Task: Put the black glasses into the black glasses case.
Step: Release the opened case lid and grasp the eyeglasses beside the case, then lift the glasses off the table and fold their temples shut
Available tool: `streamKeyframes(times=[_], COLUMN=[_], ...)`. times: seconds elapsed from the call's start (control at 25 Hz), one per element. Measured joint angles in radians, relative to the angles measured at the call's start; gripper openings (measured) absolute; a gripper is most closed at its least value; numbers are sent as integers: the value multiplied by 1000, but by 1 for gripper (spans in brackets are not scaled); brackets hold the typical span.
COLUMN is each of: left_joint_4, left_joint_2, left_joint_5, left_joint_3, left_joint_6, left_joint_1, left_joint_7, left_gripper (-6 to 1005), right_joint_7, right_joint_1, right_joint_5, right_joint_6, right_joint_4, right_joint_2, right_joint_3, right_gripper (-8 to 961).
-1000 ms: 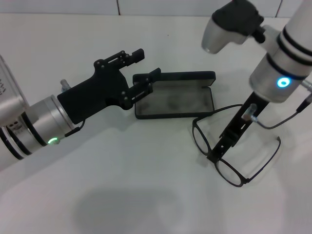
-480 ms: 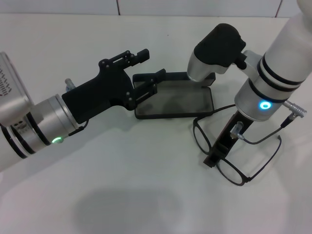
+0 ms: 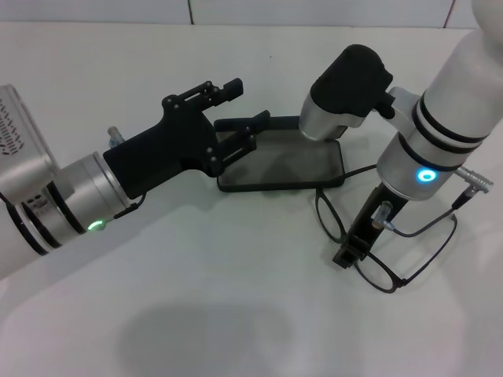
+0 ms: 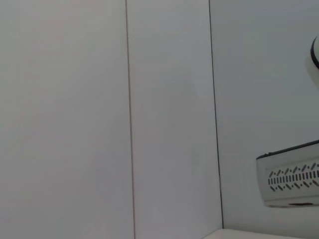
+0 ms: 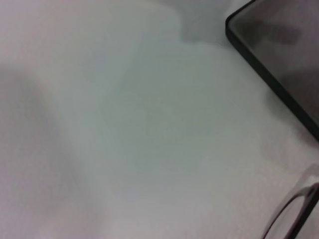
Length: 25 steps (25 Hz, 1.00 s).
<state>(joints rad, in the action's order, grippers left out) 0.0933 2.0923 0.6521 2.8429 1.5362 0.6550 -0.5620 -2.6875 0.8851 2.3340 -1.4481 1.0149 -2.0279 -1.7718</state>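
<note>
The black glasses case (image 3: 271,187) lies open in the middle of the table, grey lining up, its lid standing at the back and partly hidden by my right arm. Its corner shows in the right wrist view (image 5: 279,55). The black glasses (image 3: 330,218) lie unfolded to the right of the case, temples pointing away to the right; part of the frame shows in the right wrist view (image 5: 299,214). My right gripper (image 3: 350,251) is closing on the glasses at the bridge. My left gripper (image 3: 247,102) is open at the case's left end, with its lower finger clear of the case.
The white table (image 3: 196,298) ends at a tiled wall along the far side. My right arm's elbow (image 3: 346,90) hangs over the case's back right part. The left wrist view shows only wall panels and a white vented unit (image 4: 289,179).
My right arm has swung in over the back of the case and its wrist has come lower. The glasses have shifted slightly with the gripper. My left gripper has edged a little to the right.
</note>
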Motion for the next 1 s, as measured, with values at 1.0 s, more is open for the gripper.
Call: streamKeyframes(times=[1.0], left_joint_4=[0], left_joint_2=[-5], left_joint_5=[-28], left_joint_3=[0], left_joint_6=[30], left_joint_1=[13], left_joint_7=[-16], left_gripper=[573], right_joint_7=[140], right_joint_1=[-93], right_joint_5=[9], right_joint_6=[-24], right_joint_4=[112], right_joint_2=[8], right_joint_3=[111], right_gripper=[121])
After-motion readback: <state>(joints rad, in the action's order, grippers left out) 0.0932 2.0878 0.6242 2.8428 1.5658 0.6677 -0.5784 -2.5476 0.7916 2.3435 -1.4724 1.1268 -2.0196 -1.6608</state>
